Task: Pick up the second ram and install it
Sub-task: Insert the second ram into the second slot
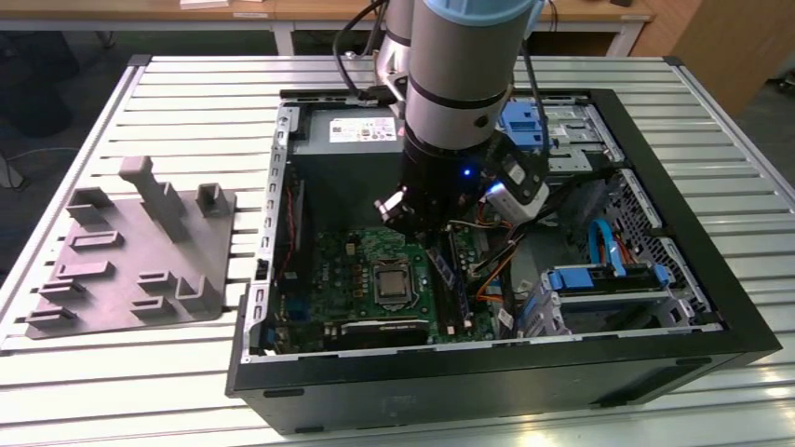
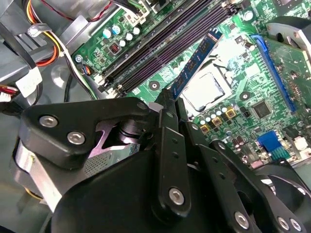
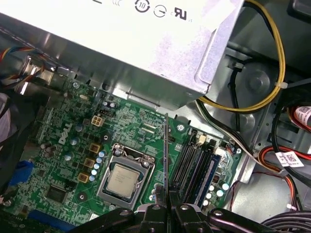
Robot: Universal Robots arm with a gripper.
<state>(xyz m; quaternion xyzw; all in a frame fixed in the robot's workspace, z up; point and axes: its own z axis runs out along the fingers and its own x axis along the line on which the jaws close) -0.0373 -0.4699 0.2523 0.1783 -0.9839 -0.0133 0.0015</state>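
Pinching the second ram (image 2: 194, 65) between its two black fingers, the gripper (image 3: 167, 206) hangs inside the open computer case (image 1: 695, 279), above the motherboard (image 1: 360, 270). Fingers (image 2: 167, 124) are closed tight on one end of the stick, and the rest of the stick juts out past the fingertips toward the board.

In the second wrist view the stick shows as a dark blue board with black chips, crossing over the processor socket (image 2: 206, 90) and lying beside the long black memory slots (image 2: 170, 41), raised off them, not seated. In the first wrist view the same stick is seen edge-on as a thin dark line (image 3: 165, 155) rising from the fingertips, between the processor socket (image 3: 125, 177) and the memory slots (image 3: 192, 167). One of those slots already has a blue-edged stick (image 3: 206, 177) sitting in it.

Relative to the motherboard: silver power supply (image 3: 146, 43) sits just past its edge, with yellow, red and black cables (image 3: 272, 73) running off beside the slots. Blue drive brackets (image 1: 597, 279) are at the exterior view's right of the board.

Grey moulded holder tray (image 1: 130, 256) lies on the slatted table (image 1: 125, 391), outside the case at the exterior view's left, well apart from the gripper.
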